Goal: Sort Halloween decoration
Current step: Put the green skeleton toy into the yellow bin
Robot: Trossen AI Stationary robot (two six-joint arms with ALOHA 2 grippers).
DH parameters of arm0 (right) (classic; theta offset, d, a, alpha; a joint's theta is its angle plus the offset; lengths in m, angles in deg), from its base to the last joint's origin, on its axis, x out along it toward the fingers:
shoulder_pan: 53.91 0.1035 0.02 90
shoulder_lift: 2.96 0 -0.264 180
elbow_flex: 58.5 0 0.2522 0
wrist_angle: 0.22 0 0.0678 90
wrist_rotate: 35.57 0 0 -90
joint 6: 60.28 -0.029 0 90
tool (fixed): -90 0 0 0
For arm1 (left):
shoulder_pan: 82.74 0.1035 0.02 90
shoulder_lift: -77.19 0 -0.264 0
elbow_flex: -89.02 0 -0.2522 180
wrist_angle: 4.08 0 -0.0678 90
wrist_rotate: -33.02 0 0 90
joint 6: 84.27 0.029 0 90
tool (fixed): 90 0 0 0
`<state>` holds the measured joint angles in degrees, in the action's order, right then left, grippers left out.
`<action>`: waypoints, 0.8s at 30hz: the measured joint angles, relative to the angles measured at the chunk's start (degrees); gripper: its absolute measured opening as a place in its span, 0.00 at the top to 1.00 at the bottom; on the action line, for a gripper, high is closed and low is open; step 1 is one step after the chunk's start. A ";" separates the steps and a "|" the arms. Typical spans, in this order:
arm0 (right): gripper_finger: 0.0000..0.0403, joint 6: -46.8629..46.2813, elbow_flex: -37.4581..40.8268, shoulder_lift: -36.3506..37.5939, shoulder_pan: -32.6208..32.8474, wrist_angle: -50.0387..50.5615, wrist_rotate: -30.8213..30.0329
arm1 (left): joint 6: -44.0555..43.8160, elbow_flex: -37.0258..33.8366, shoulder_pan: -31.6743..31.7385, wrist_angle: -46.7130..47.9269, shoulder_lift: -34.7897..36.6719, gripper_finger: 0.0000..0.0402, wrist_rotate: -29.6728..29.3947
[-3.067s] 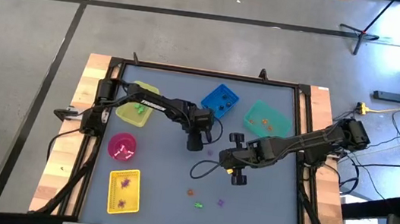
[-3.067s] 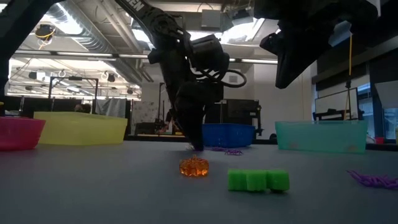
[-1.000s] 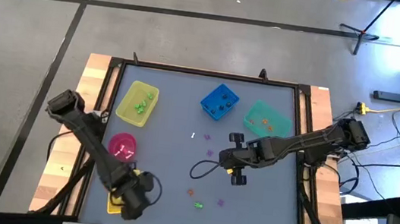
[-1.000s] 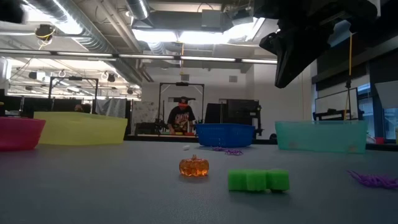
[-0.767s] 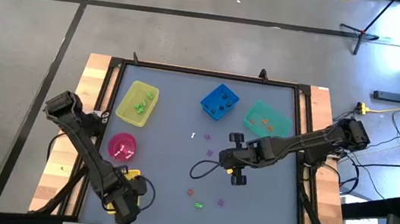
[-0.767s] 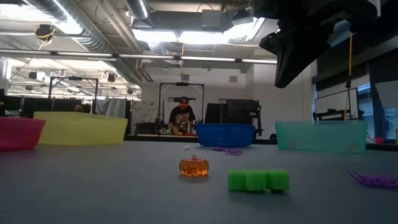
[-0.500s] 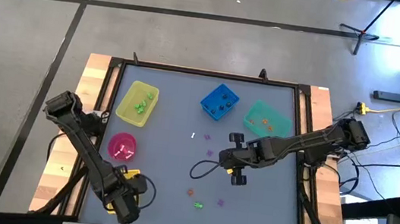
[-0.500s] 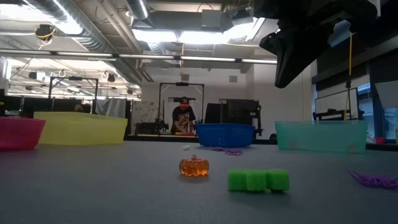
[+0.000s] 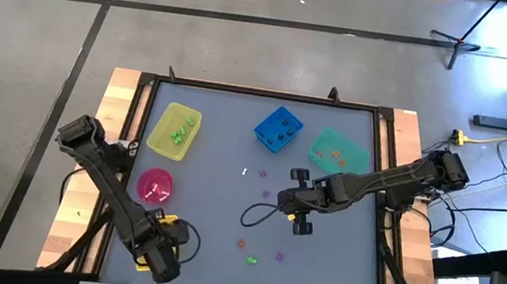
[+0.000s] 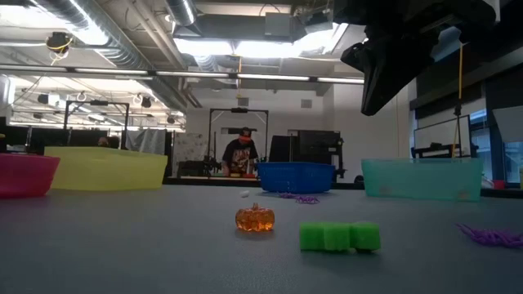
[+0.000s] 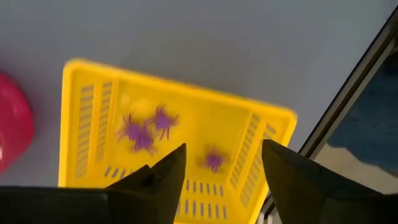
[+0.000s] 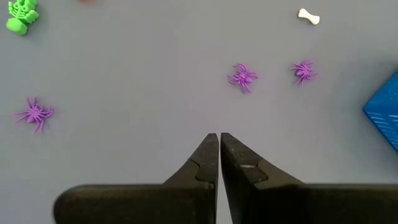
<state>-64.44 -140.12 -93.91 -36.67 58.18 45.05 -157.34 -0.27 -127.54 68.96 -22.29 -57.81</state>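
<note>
Nearest the front edge of the table, the left gripper (image 9: 164,261) now hangs over the slotted yellow plastic tray (image 11: 93,112), where a second ago it was still swinging in above that tray; its fingers (image 11: 163,180) stand spread wide with nothing between them, and a small purple plastic spider (image 11: 214,160) lies on the tray floor right under the gap, beside two more purple spiders (image 11: 143,129) deeper in the same tray. That reads as a drop just made: one more purple piece looks sorted, and this arm is free to fetch another. Farther in from the yellow tray, toward the table's middle, an orange pumpkin trinket (image 10: 255,218) and a green blocky trinket (image 10: 339,236) sit just beside each other, unsorted. Beyond them the right gripper (image 12: 219,146) hovers above bare tabletop, fingers pressed together and holding nothing, unmoved from a second ago; loose purple spiders (image 12: 242,77) and a tiny white bone (image 12: 308,16) lie past its tips. Farthest from the yellow tray stand the blue bin (image 9: 278,129) and the teal bin (image 9: 339,151).
</note>
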 joint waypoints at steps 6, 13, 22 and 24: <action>0.96 0.00 0.00 0.00 0.00 0.00 0.00 | 6.49 0.00 3.31 -5.87 0.00 0.50 -4.12; 0.96 0.00 0.00 0.00 0.00 -0.02 0.00 | 18.35 0.00 8.03 -17.87 -0.29 0.51 -17.57; 0.96 -0.02 0.00 0.00 0.00 -0.22 0.00 | 43.86 0.00 13.07 -36.94 -6.12 0.51 -20.41; 0.96 0.00 0.00 0.00 0.00 -0.57 0.00 | 48.87 0.00 14.21 -40.54 -7.33 0.51 -19.06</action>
<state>-64.44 -140.12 -93.91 -36.67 57.62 45.05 -108.48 -0.27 -113.33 28.43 -29.62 -76.86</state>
